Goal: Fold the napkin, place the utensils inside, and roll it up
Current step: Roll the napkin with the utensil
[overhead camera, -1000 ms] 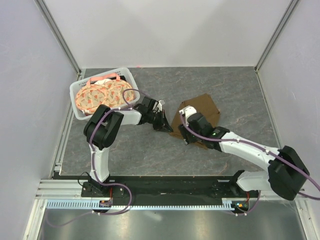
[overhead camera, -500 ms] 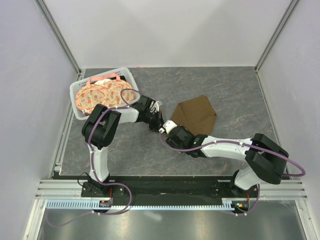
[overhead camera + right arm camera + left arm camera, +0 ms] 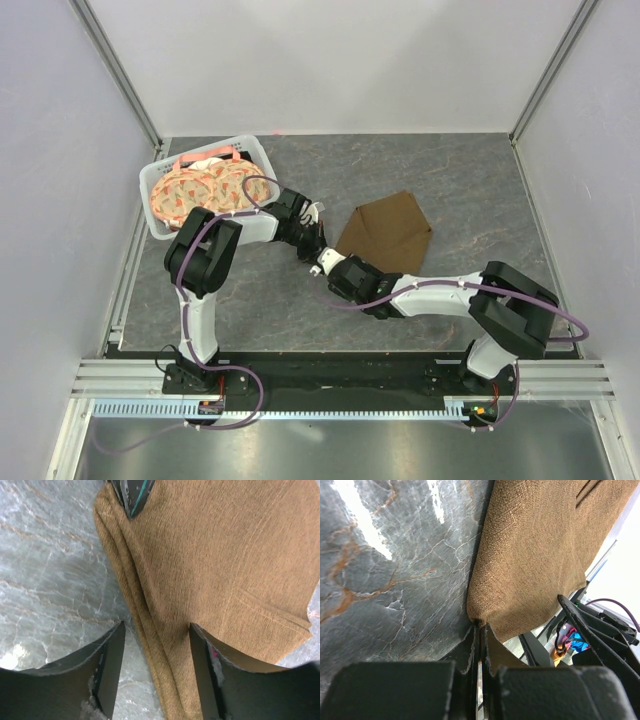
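Observation:
The brown napkin [image 3: 390, 228] lies folded on the grey table, right of centre. My left gripper [image 3: 317, 248] is at the napkin's left corner. In the left wrist view its jaws [image 3: 481, 626] are shut and their tips touch the cloth [image 3: 530, 555]. A thin silvery strip [image 3: 479, 690] shows between them. In the right wrist view a teal line shows on one of those tips. My right gripper [image 3: 322, 264] is open just near of that corner. Its fingers [image 3: 156, 627] straddle the napkin's folded left edge [image 3: 215, 570].
A white basket [image 3: 160, 185] with an orange-patterned cloth bag stands at the back left, beside the left arm. The right arm stretches low across the table near of the napkin. Walls close in the table on both sides and at the back.
My right gripper has come down to the napkin and moved left and nearer, to the cloth's left corner. The napkin now shows except for its near part. The left gripper has shifted only slightly.

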